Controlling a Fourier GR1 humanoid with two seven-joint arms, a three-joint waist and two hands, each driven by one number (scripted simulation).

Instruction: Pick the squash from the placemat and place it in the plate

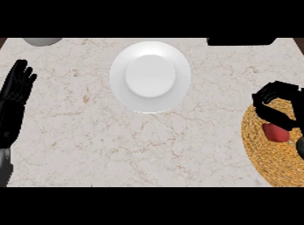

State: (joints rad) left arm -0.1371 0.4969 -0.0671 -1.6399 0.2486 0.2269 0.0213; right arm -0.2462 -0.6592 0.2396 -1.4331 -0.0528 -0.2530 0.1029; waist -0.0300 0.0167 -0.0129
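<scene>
A red squash (276, 132) lies on the round woven placemat (271, 162) at the counter's right edge. My right hand (296, 103) is over the squash's far side. Its fingers and thumb curl into an empty ring beyond the squash and hide its far edge. The squash still rests on the mat. The white plate (122, 83) stands at the middle of the counter's far half, well to the left of the mat, with nothing on it. My left hand (13, 94) rests open at the left edge, fingers pointing up.
A grey round object (41, 41) shows partly at the far left corner. A black object (241, 41) sits at the far right edge. Bare marble counter (116, 145) lies between the plate and the mat.
</scene>
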